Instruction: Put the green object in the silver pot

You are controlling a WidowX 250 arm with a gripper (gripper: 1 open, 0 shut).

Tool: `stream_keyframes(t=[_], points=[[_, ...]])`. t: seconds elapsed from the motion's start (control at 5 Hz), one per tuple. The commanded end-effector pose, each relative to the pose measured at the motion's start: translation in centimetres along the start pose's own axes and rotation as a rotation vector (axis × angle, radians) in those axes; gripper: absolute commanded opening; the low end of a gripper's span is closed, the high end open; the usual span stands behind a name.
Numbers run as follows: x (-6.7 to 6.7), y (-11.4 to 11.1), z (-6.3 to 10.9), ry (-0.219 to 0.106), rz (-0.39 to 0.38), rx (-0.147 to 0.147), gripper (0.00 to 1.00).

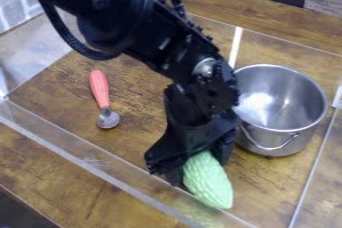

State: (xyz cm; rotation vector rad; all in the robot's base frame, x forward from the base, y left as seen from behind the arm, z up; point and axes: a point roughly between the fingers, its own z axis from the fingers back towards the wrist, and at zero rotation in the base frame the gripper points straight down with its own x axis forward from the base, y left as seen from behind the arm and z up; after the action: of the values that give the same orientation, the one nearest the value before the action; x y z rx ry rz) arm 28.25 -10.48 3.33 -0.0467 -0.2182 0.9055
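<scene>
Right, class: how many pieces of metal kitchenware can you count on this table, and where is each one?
2. The silver pot stands at the right; the red-handled spoon lies at the left. The arm blocks the middle, so something small could be hidden there.

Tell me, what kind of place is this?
Probably a robot test bench, not a real kitchen: a wooden tabletop fenced by clear plastic walls, holding only a shiny round steel pot, a red-handled metal spoon and a green toy bitter melon.
</scene>
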Motion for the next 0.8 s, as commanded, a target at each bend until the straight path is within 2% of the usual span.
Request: stream_keyframes(t=[0.0, 0.4, 0.6], points=[[-0.3, -1.2, 1.9, -0.011, -0.032, -0.028, 1.00], [0.5, -1.8, 3.1, -0.003, -0.035, -0.009, 1.00], [-0.9, -2.7, 2.1, 0.006, -0.017, 0.003, 1.00]])
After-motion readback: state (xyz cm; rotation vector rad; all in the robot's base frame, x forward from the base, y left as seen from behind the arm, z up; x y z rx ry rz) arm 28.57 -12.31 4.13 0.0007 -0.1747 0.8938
